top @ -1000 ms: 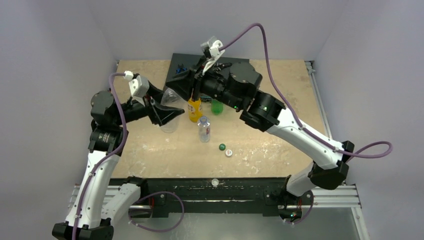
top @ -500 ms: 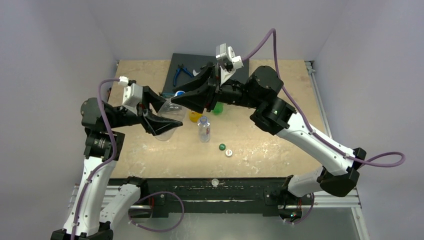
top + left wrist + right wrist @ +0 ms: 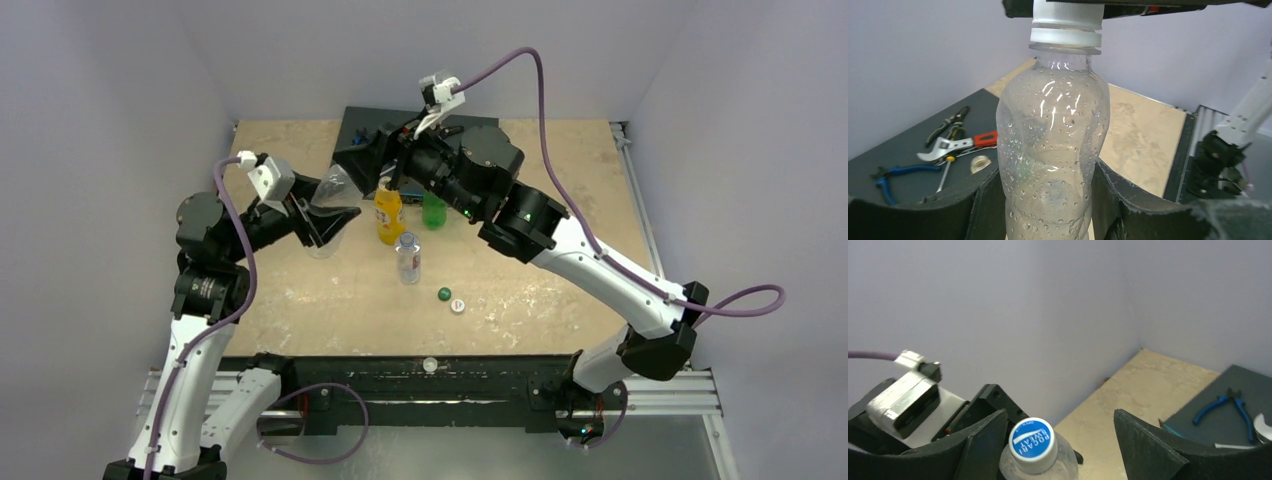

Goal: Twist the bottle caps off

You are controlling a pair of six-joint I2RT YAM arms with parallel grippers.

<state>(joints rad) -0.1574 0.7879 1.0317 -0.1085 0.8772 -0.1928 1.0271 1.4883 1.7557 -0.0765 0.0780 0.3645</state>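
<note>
The job is partly done. Two caps are off. A green cap (image 3: 444,293) and a white cap (image 3: 457,305) lie loose on the table (image 3: 560,200), in front of the orange bottle (image 3: 388,216) and a bit to its right.

The green bottle (image 3: 433,213) stands just right of the orange bottle. The small clear bottle (image 3: 408,260) stands just in front of it. I cannot tell if their tops are on.

The big clear bottle (image 3: 1055,140) is to the left of the orange bottle. The left gripper (image 3: 322,218) squeezes it tight around its body. Its cap (image 3: 1032,438) is on, so that one is left to do. The right gripper (image 3: 1058,425) sits over this cap with its jaws wide apart, holding nothing.

The blue top of the cap says "POCARI SWEAT". The small bottle's label is too tiny to read.
</note>
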